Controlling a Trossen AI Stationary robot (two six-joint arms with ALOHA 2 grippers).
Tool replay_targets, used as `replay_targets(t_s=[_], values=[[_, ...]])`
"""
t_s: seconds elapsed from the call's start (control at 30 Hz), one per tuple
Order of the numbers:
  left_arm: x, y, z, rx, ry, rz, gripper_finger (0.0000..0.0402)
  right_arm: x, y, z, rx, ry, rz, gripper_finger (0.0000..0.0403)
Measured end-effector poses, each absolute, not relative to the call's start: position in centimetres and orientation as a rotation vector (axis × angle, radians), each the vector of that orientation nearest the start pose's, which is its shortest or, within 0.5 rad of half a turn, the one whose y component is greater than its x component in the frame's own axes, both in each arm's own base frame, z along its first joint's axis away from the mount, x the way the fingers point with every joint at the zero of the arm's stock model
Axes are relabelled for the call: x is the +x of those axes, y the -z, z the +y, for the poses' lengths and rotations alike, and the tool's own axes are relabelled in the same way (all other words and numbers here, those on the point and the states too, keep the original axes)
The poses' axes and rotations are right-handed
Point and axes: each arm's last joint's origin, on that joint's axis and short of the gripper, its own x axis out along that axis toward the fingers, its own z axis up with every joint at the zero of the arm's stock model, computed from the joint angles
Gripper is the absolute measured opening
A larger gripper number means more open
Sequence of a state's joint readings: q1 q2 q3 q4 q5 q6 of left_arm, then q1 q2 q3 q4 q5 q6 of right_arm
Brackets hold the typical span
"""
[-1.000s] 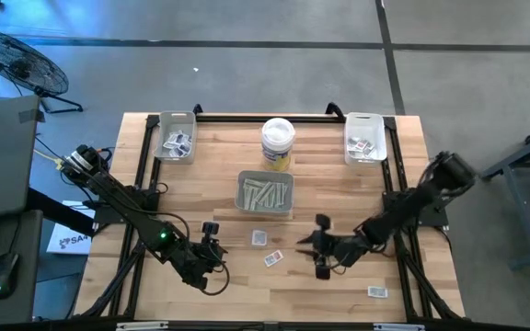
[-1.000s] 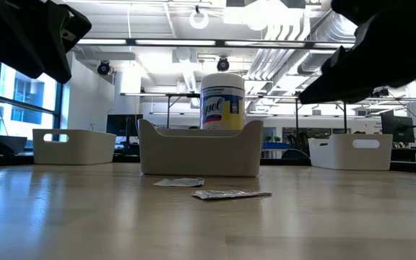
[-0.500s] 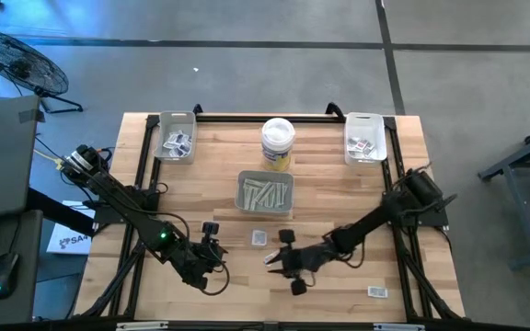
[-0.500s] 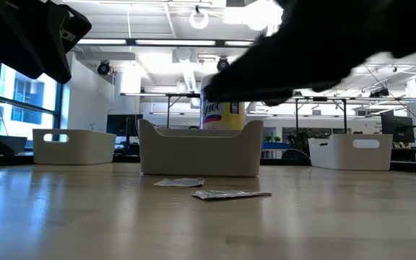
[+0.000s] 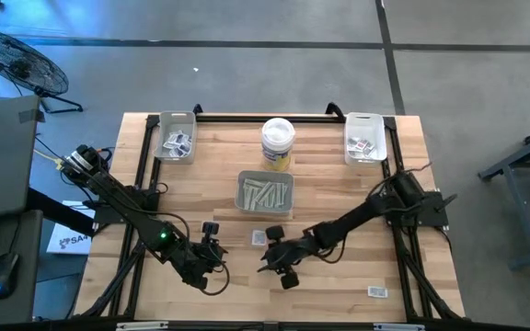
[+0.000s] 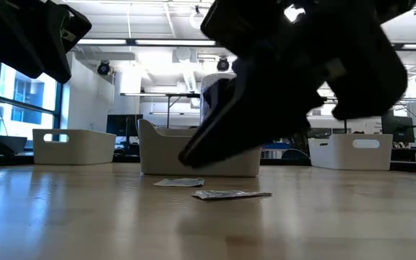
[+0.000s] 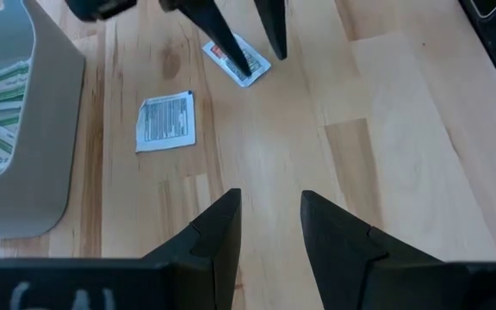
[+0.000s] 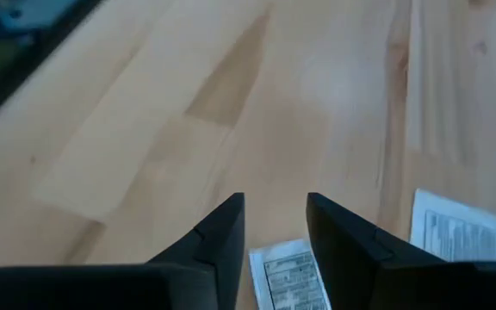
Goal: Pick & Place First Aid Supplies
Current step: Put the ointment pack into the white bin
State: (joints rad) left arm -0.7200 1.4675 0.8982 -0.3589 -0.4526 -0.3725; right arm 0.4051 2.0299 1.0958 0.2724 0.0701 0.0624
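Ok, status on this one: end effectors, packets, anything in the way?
Right end effector open, fingertips straddling a loose packet mid-table. Left end effector open, empty, waiting nearby. Second packet lies beside the centre tray. Nothing blocking.

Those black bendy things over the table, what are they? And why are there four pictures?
They are two robot arms, each ending in a claw. One camera looks down from above, one sits at table height, and one rides on each wrist. The right claw stands open right over a small white packet. Nothing is held. The left claw waits open nearby. On the wooden table lie more packets, three trays and a white tub. The middle tray holds long pale strips.
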Motion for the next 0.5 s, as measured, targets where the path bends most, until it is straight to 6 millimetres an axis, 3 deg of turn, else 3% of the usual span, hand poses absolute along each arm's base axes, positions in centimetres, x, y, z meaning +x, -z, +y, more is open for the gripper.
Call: replay_targets(t_s=[0.2,0.5], values=[[22.5,-20.9,-18.0,0.164,0.099,0.800,0.0120,37.3,-11.5,15.9,-0.103,-0.321,0.702,0.0142],[22.5,-20.9,-18.0,0.159,0.108,0.803,0.0120,37.3,-9.9,15.7,-0.153,-0.335,0.744,0.0126]])
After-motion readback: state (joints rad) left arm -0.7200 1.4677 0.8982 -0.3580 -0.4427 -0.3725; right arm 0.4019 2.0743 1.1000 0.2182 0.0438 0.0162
